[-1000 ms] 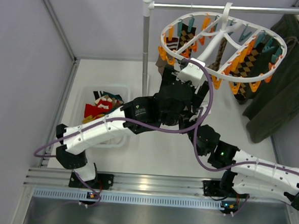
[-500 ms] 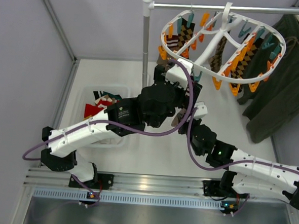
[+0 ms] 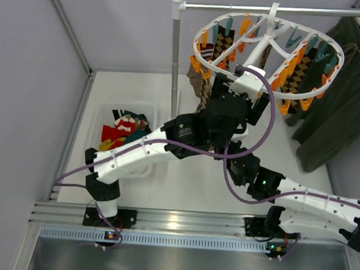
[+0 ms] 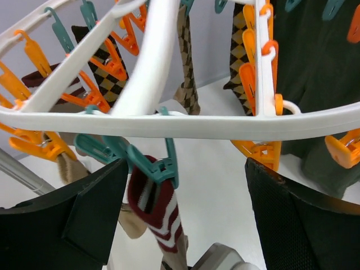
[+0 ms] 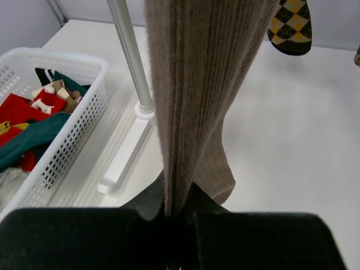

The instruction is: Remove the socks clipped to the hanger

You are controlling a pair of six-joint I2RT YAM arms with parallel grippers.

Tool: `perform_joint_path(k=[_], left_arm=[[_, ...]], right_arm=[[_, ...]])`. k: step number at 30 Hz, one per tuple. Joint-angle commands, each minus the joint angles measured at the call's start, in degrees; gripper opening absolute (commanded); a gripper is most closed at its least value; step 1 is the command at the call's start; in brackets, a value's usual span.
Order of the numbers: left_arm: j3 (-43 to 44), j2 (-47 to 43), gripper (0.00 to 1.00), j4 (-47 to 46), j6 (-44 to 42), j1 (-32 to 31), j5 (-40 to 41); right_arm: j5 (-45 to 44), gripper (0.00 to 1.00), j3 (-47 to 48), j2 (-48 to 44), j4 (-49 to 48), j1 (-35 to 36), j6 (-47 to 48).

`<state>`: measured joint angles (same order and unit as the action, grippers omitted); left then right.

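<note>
A white table (image 3: 183, 190) sits boxed in by pale walls (image 3: 113, 27), with a grey pole rack (image 3: 175, 55) standing on it. At the left, a white basket (image 5: 67, 140) holds red, teal and black socks (image 5: 28, 121). The hanger (image 3: 268, 39) hangs from the rack's bar with argyle socks (image 4: 243, 39) clipped to it. The left gripper (image 4: 185, 169) gapes wide under the hanger's rim. The right gripper (image 5: 174, 222) pinches a hanging tan sock (image 5: 197, 84).

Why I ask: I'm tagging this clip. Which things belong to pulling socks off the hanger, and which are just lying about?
Job: white hanger, argyle socks clipped to it, tan sock pinched in the right gripper.
Lying about: white basket, red and teal socks in it, dark green garment, metal pole rack.
</note>
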<state>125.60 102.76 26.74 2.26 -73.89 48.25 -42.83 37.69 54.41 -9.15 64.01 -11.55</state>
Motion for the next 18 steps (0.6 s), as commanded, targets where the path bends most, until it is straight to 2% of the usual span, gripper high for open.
perform_joint_path(k=[1, 10, 18], left_arm=[[4.12, 1.91, 0.88, -1.43, -3.39, -0.03, 4.39], [3.16, 3.06, 0.72, -1.43, -3.14, 2.25, 4.84], [4.65, 4.29, 0.67, -1.52, -3.23, 4.36, 2.99]], right_arm=[[1.16, 0.00, 3.26, 0.17, 0.10, 1.12, 0.74], [3.10, 0.00, 2.83, 0.17, -0.70, 1.21, 0.30], [3.81, 0.00, 2.74, 0.34, -0.96, 1.64, 0.13]])
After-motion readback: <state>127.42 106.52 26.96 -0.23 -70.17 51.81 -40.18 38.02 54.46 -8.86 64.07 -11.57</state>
